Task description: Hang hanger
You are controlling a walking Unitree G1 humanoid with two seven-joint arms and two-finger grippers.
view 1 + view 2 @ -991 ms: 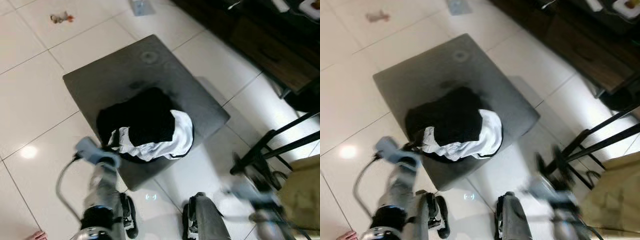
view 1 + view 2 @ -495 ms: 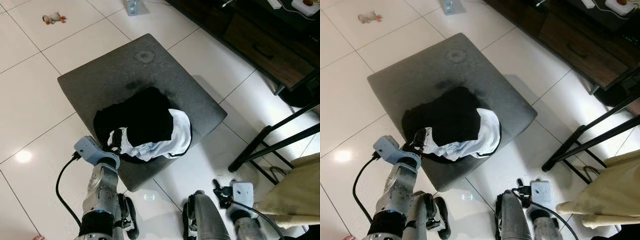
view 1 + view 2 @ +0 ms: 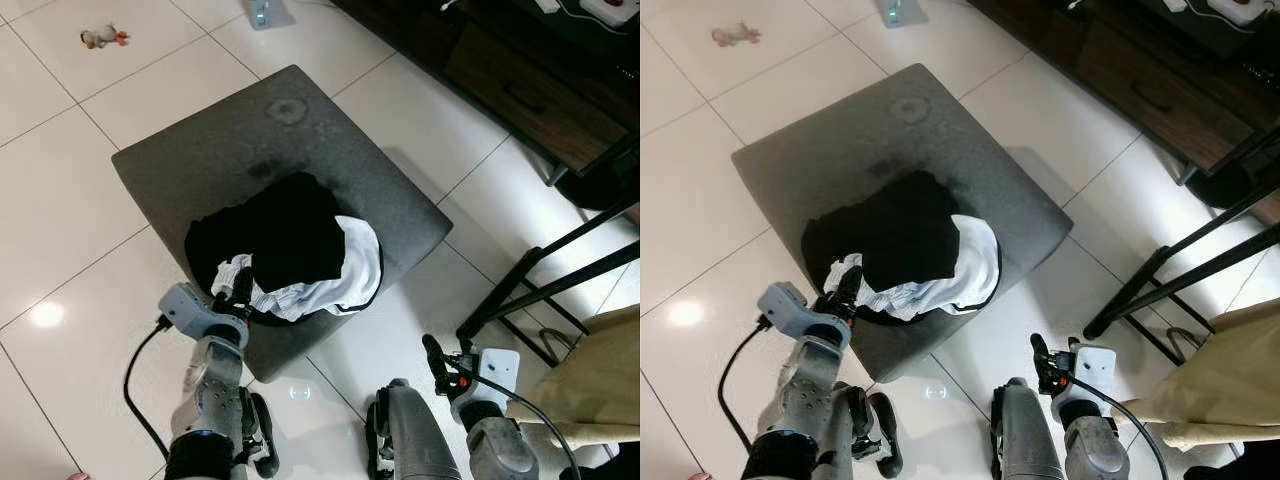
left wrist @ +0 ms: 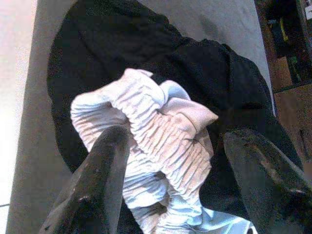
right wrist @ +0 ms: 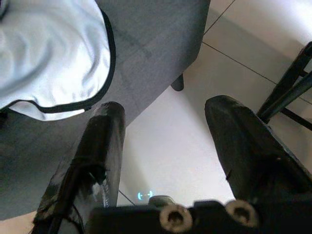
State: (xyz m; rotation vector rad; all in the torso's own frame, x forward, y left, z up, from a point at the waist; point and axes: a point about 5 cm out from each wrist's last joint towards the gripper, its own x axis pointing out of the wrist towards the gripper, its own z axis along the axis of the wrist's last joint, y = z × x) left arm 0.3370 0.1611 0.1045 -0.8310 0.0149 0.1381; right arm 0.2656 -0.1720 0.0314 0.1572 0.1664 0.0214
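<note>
Your left claw (image 3: 237, 287), fingers apart, is at the black-and-white garment (image 3: 290, 250) on the grey ottoman (image 3: 200, 140); your right claw (image 5: 165, 146) is also apart, over the floor.

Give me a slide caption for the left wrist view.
Left gripper, jaws open, poised over the white elastic waistband of a black garment on a grey ottoman.

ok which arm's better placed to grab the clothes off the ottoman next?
Left. The left gripper is open at the near edge of the black and white garment on the grey ottoman, its fingers astride the white gathered fabric. The right gripper, also open, hangs over bare floor beside it.
</note>
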